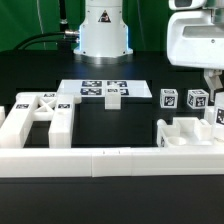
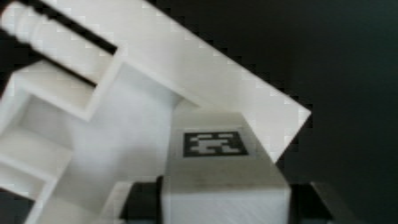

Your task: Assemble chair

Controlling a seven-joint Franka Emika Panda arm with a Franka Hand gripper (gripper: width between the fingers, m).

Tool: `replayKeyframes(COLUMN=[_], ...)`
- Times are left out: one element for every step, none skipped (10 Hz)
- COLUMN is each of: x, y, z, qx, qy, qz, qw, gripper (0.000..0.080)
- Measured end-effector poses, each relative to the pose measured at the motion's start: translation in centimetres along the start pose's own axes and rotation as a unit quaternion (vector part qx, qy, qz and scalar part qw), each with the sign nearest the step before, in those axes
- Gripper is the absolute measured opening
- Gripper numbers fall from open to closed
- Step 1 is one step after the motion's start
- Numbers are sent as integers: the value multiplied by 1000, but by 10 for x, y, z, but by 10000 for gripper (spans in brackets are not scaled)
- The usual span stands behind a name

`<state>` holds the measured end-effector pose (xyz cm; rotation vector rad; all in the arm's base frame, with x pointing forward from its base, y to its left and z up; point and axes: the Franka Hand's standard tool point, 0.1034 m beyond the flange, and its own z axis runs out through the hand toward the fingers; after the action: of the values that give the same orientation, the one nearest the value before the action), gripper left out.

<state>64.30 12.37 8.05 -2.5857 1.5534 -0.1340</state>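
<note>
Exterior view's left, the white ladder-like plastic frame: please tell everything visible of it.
The white ladder-like plastic frame lies flat on the black table, left of the marker board in that view. Blocky bars and crosspieces leave open gaps; black-and-white tags sit on top. Its near end reaches the long white border rail.

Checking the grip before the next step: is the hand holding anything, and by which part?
Yes: a white square post, pinched by the hand at its upper end.

marker board [image 1: 72, 92]: flat on black table [image 1: 140, 115] | white rail [image 1: 120, 160]: across foreground
</note>
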Motion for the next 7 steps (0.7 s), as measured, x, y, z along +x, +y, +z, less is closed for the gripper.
replayKeyframes(x=[0, 0, 0, 1, 1, 1, 1], y=[0, 0, 0, 1, 1, 1, 1], z=[0, 1, 1, 0, 1, 1, 1], qx=[0, 0, -1, -2, -2, -3, -3], qy=[0, 0, 0, -1, -1, -1, -1], qz=[1, -4, -22, -45, -88, -133, -166], qw=[1000, 1000, 1000, 999, 996, 991, 986], gripper=[285, 425, 425, 611, 611, 641, 647])
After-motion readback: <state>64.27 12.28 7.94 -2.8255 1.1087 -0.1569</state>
